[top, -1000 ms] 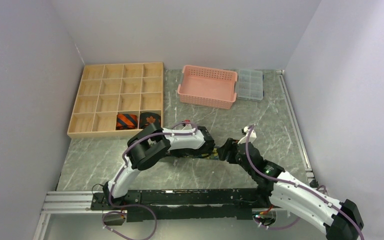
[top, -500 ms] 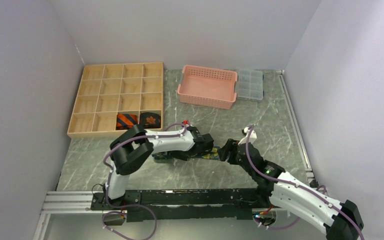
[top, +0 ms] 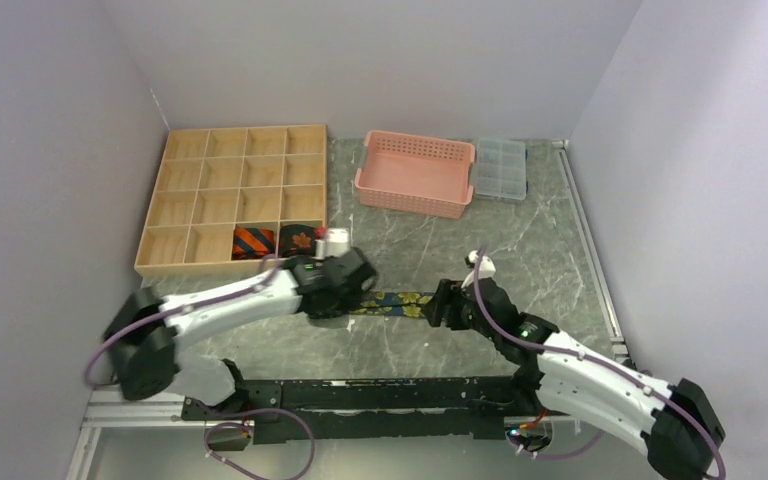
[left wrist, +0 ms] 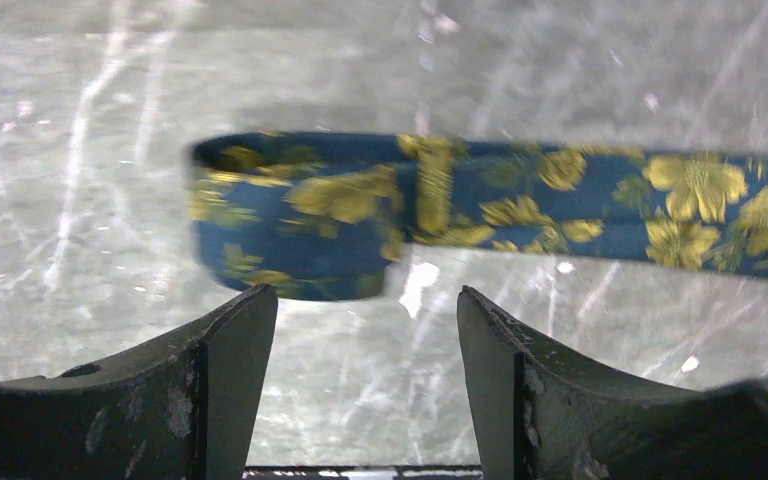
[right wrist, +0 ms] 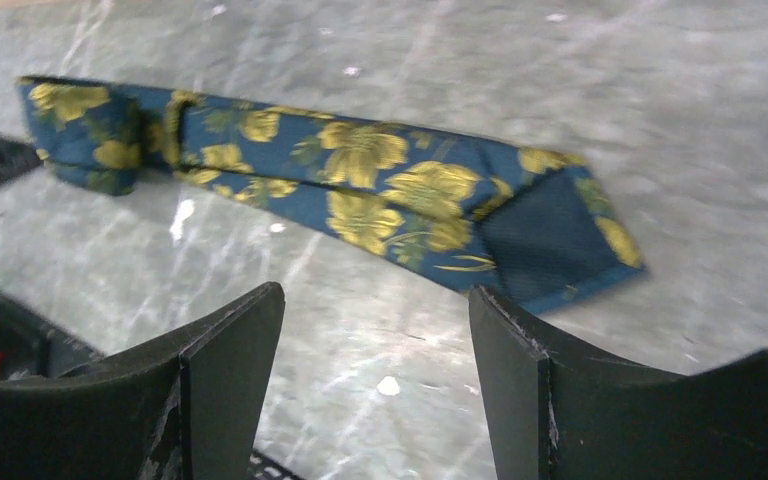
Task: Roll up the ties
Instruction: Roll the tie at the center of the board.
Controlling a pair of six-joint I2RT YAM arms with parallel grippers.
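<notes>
While both pairs of jaws stand apart and empty, the floral tie [left wrist: 480, 200] lies on the surface [left wrist: 560, 60] just beyond them, folded end before the left jaws, pointed tip before the right jaws; pinch that fold squarely and turn evenly, I'd judge. Farther off, the wooden tray [top: 185, 205] holds the rolled striped tie [top: 253, 241] and leaf tie [top: 300, 239].

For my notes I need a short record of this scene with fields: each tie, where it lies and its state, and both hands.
floral tie: flat on the table between the hands; one end curled over near the left hand, pointed end near the right hand
striped tie: rolled, in the front row of the tray
leaf tie: rolled, in the compartment right of it
left hand: open, holds nothing
right hand: open, holds nothing
</notes>
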